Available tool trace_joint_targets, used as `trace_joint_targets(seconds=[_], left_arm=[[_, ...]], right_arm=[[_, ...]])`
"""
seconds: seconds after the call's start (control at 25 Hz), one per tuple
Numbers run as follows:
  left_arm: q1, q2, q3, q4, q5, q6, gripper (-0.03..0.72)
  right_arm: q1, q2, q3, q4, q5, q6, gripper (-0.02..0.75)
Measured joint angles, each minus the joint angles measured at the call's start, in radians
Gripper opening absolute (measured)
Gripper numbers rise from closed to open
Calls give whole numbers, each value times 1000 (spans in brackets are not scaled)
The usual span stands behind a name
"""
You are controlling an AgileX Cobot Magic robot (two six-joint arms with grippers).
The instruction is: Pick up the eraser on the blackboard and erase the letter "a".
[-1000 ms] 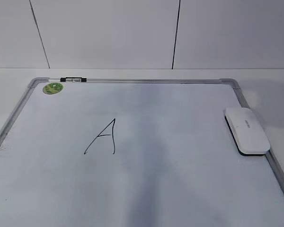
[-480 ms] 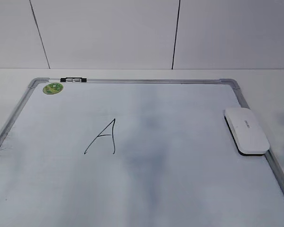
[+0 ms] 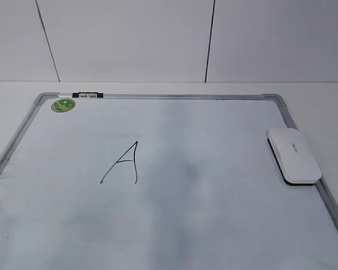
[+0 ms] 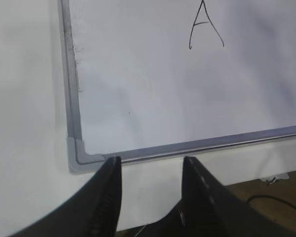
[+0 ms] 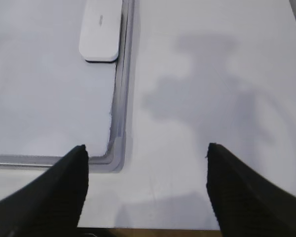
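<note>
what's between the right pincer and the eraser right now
Nothing but bare board: in the right wrist view, the open right pincer sits off the board's near corner, and the eraser lies farther up along the frame.

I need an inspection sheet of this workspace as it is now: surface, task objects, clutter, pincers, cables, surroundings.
Surface: white table, bare around the board.
Job's things: blackboard lies flat; eraser rests on its right edge, over the frame; a capital "A" is drawn left of centre.
Clutter: green sticker and small clip at the far left corner.
Pincers: left pincer and right pincer open, holding nothing.
Cables: dark cable below the table edge.
Surroundings: white panelled wall.
</note>
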Motion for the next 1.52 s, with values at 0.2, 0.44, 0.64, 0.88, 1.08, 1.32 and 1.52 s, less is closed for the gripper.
trace_joint_targets(seconds=[0.2,0.44,0.64,0.88,1.08,1.32,1.52], left_arm=[[0,-10,50,9,0,0,308],[-13,-12,51,53,-21,0,307],[-46,-12,51,88,-25,0,307],[-48,-12,51,91,-37,0,307],[-48,-12,52,91,-80,0,307],[-48,-12,61,145,-99,0,307],[-48,-12,126,158,-123,0,307]], right_arm=[[0,-64,120,0,2,-2,593],[0,-76,146,-5,6,-2,593],[0,-76,154,-9,-14,-2,593],[0,-76,178,-9,-87,-14,592],[0,-76,197,-10,-117,-41,593],[0,-76,197,-10,-124,-47,592],[0,-76,197,-10,-125,-47,592]])
